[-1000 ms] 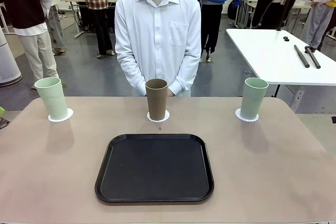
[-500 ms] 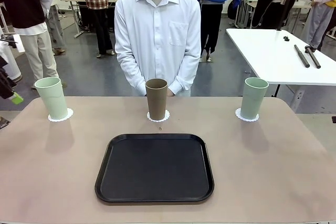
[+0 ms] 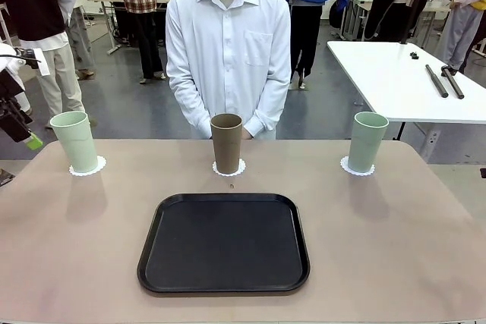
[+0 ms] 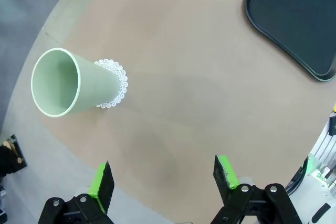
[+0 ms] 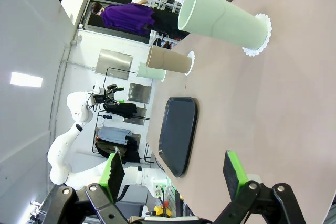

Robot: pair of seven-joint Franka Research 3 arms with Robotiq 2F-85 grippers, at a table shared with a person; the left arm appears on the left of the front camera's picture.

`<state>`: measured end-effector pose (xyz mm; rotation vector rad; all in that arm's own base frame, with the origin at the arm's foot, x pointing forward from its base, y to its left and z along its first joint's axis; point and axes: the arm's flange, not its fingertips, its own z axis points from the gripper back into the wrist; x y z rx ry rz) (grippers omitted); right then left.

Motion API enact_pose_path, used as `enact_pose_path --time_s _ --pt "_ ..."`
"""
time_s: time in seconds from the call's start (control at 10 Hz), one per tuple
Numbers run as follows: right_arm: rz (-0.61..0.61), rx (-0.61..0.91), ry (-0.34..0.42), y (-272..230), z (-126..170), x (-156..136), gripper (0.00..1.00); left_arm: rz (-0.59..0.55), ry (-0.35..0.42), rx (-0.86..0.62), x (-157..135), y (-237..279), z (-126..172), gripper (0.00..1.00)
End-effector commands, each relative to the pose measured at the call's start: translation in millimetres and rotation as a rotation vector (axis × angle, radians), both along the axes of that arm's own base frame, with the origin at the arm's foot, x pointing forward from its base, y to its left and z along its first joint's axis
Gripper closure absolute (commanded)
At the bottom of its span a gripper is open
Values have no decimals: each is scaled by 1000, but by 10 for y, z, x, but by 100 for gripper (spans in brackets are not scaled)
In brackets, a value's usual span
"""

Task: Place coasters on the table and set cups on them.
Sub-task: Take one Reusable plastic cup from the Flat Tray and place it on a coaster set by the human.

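three cups (image 3: 226, 143) already stand on their coasters (image 3: 88, 167) along the far side of the table (image 3: 395, 225), so the task looks finished. left gripper (image 4: 164, 180) spread, empty, the mint cup ahead beyond its fingers; right gripper (image 5: 173, 174) likewise spread. the black tray (image 3: 224, 242) sits bare, nothing obstructing; next, likely retreat.

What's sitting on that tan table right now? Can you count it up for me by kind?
Green cups: 2, one at the left and one at the right
Brown cup: 1
White paper coasters: 3, one under each cup
Black tray: 1
Total: 7
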<state>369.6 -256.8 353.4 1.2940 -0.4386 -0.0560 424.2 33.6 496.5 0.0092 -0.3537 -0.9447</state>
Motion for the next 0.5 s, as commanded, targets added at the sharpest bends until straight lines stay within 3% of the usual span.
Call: enact_pose_path --time_s 0.0,0.4 --pt "0 1 -1 6 4 -3 0 -5 0 2 13 12 -17 0" --pt "0 1 -1 6 4 -3 0 -5 0 2 13 12 -17 0"
